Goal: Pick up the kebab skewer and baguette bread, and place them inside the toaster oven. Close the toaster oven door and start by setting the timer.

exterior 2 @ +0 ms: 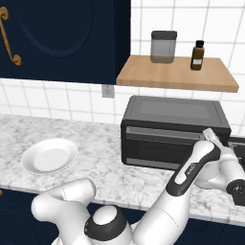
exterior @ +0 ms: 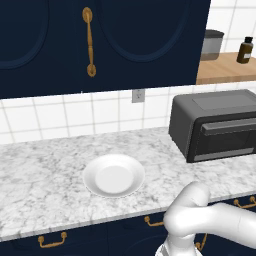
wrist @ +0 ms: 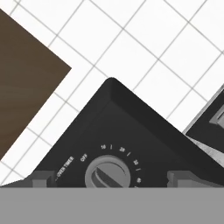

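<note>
The dark grey toaster oven (exterior: 215,125) (exterior 2: 172,129) stands on the marble counter against the tiled wall. Its door (exterior: 227,137) (exterior 2: 158,146) is shut. In the right base view my hand hangs in front of the oven's right end. In the hand view my gripper (wrist: 110,178) is open, with one fingertip on each side of the round timer knob (wrist: 109,171) on the oven's dark control panel and not touching it. The white plate (exterior: 114,175) (exterior 2: 50,156) is empty. The kebab skewer and the baguette bread are out of view.
A wooden shelf (exterior 2: 177,74) above the oven carries a grey jar (exterior 2: 163,46) and a brown bottle (exterior 2: 197,55). Navy wall cabinets (exterior: 90,40) hang to the left. A wall outlet (exterior: 138,95) sits beside the oven.
</note>
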